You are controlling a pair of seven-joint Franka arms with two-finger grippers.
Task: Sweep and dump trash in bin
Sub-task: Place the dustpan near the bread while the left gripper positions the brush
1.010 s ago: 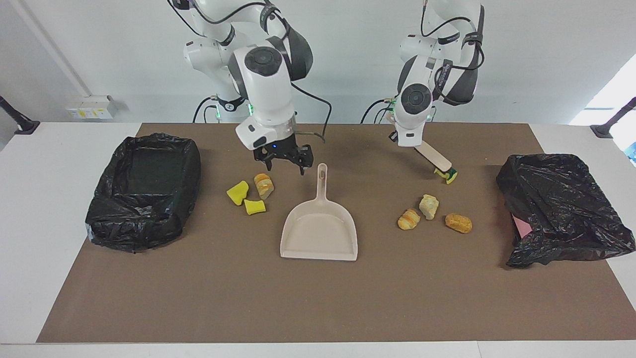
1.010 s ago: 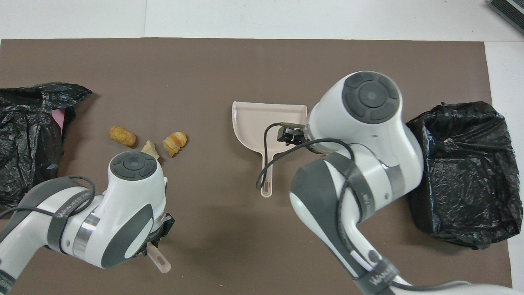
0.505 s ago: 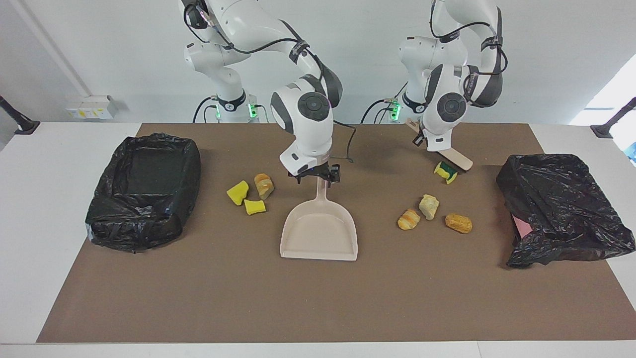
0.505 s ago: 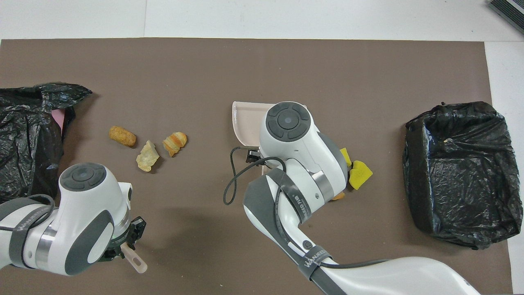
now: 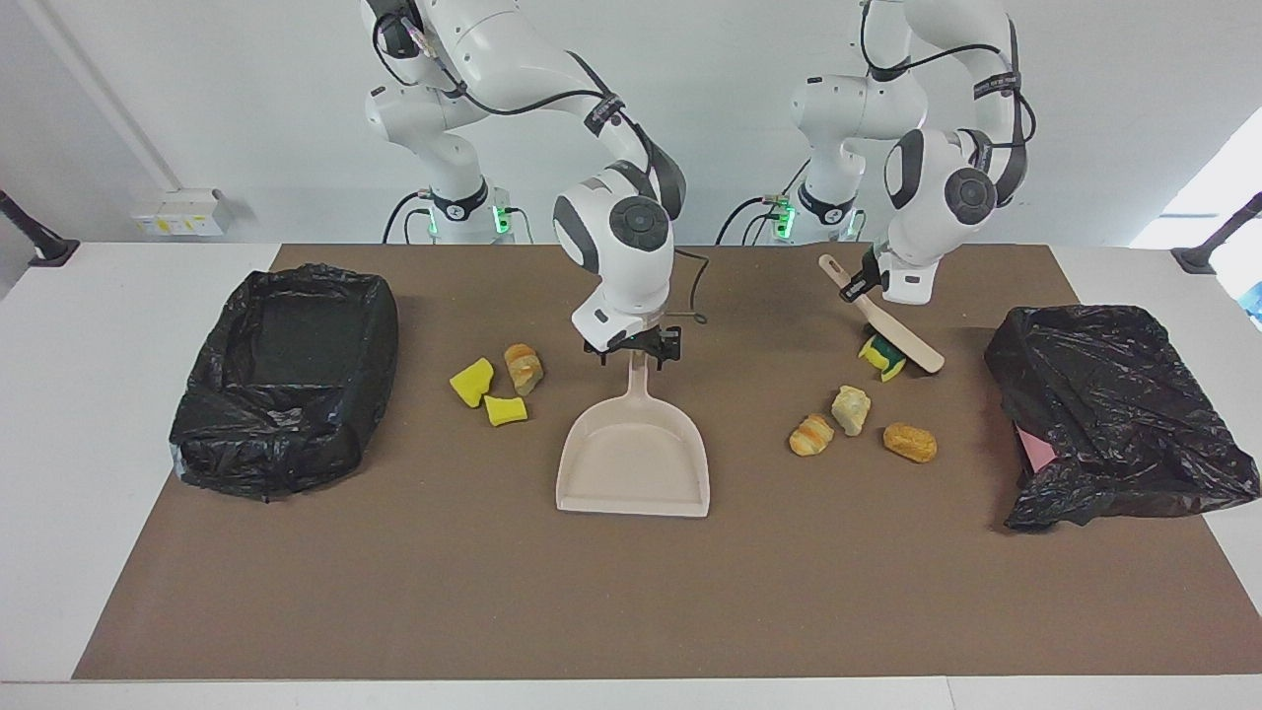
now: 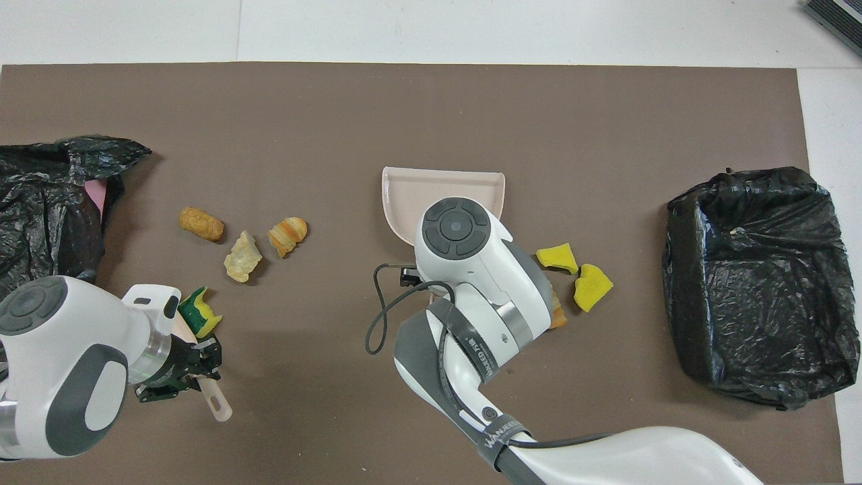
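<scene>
The beige dustpan [image 5: 633, 463] lies flat mid-table, its handle pointing toward the robots. My right gripper [image 5: 633, 352] is down at the handle's end, fingers open on either side of it. My left gripper [image 5: 870, 287] is shut on the beige brush [image 5: 902, 340], which slants down onto a green-faced yellow sponge [image 5: 879, 358]. Two yellow sponge chunks [image 5: 472, 382] and a bread lump [image 5: 523, 367] lie beside the dustpan toward the right arm's end. Three bread-like lumps [image 5: 851, 408] lie toward the left arm's end. In the overhead view the right arm hides the handle [image 6: 441, 291].
A bin lined with a black bag [image 5: 286, 375] stands open at the right arm's end of the brown mat. A crumpled black bag [image 5: 1114, 414] over something pink lies at the left arm's end.
The right gripper swung from above the sponge chunks over to the dustpan handle and came down around it. The left arm carried the brush toward its own end, onto the green-faced sponge.
</scene>
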